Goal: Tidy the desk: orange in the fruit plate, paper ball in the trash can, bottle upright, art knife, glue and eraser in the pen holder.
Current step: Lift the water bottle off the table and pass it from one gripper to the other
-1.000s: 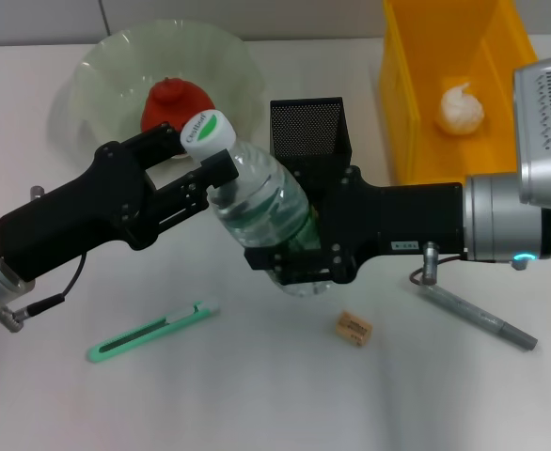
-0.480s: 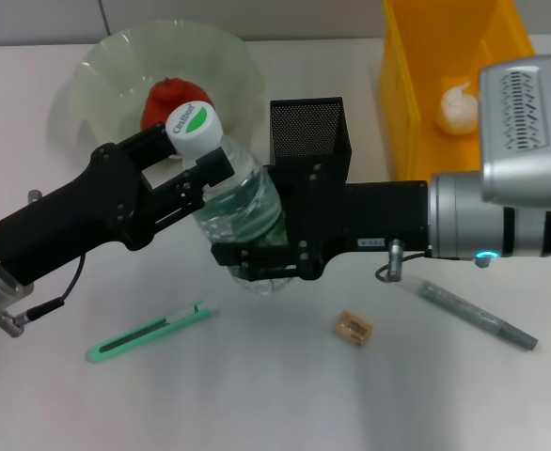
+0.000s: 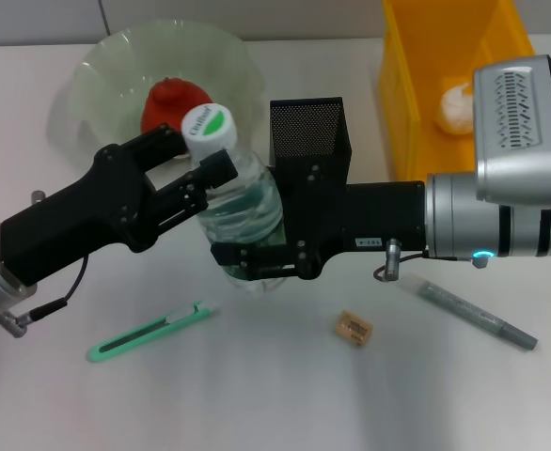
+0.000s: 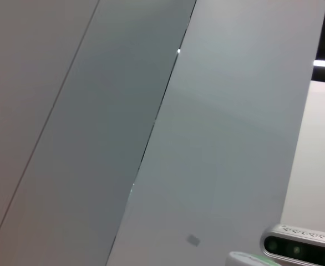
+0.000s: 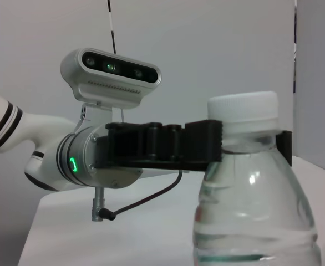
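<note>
— What's around the bottle (image 3: 241, 202) at the moment?

— Plenty. Directly behind it stands the black mesh pen holder (image 3: 310, 136), just beside my right tool (image 3: 257, 263). The green plate (image 3: 106, 66) lies further back on my left with the orange (image 3: 172, 101) in it, partly hidden by my left tool (image 3: 210, 169). The yellow bin (image 3: 417, 85) is at the back right, the paper ball (image 3: 456, 105) inside. On the counter (image 3: 275, 395) in front lie the green art knife (image 3: 153, 331), the small eraser (image 3: 353, 327) and the grey glue stick (image 3: 475, 315), all well apart.

— And your tools?

— My left tool is still open around the bottle's neck just under the white cap (image 3: 209, 126); the right wrist view shows that clearly. My right tool clamps the lower body of the bottle.

— Anything changed over the last second?

— The bottle has come up from a clear lean to nearly upright, its cap now higher and nearer the plate. My right arm has slid leftward, covering more of the bin.
</note>
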Robot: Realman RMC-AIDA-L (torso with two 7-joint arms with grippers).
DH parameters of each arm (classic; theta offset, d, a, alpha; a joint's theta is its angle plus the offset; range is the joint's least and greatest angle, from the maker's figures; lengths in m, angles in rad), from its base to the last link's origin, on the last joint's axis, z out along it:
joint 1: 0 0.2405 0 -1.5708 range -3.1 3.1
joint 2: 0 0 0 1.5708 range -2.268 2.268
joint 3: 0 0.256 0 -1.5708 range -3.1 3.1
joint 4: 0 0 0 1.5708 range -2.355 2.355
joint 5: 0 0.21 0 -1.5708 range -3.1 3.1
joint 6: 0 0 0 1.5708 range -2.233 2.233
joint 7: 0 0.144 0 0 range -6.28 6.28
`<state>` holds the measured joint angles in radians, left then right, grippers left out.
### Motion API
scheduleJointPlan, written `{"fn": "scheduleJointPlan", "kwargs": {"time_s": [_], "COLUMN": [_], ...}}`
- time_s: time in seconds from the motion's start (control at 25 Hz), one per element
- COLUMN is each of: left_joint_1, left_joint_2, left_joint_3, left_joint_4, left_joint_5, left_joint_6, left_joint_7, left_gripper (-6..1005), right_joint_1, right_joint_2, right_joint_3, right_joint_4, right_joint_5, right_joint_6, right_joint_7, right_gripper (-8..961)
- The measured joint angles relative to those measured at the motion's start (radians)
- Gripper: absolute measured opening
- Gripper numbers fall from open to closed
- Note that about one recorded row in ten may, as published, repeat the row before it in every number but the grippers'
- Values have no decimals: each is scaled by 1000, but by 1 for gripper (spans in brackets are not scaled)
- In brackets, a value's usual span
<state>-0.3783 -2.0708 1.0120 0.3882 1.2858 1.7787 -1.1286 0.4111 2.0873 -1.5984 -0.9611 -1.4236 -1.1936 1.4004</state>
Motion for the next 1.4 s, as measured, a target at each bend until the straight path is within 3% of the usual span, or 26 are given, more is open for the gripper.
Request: {"fn": "scheduleJointPlan", "kwargs": {"time_s": [0.52, 1.32, 1.4], "left_joint_1": [-2, -5, -5], "left_joint_2": [0, 2, 2], "left_joint_3": [-1, -1, -1], "left_joint_4": [2, -10, -5], "left_joint_5": [1, 2, 7], "left_joint_6": [-7, -11, -5], "left_joint_7": [12, 11, 11], "left_gripper": [500, 486, 522], "right_joint_1": [0, 0, 0], "right_joint_2": [0, 2, 2], "right_joint_3": [0, 0, 0], "right_joint_4": [5, 5, 5], "right_joint_5": [0, 0, 0], "right_joint_6": [2, 0, 0], "right_joint_7": [0, 4, 5], "right_gripper": [714, 714, 714]}}
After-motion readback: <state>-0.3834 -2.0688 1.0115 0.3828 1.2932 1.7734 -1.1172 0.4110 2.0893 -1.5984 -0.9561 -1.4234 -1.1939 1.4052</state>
